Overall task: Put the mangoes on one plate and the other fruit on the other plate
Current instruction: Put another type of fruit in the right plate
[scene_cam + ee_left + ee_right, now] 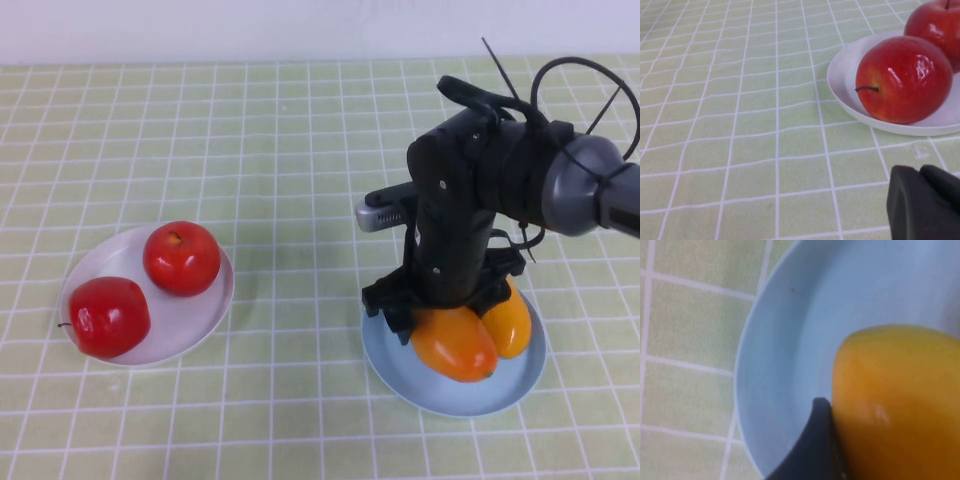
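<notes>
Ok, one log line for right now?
apples: white plate | mangoes: blue plate | right pincer: on front mango | left pincer: beside white plate

This looks like a staged robot test bench rather than a lived-in kitchen. A flat table (300,150) is covered edge to edge by a pale green cloth with a white grid, and a bare white wall (250,30) runs along its far side. On it sit only glossy, plastic-looking fruit on a white plate (190,325) at left and a blue plate (400,370) at right, under a black robot arm (470,200) with loose cables.
</notes>
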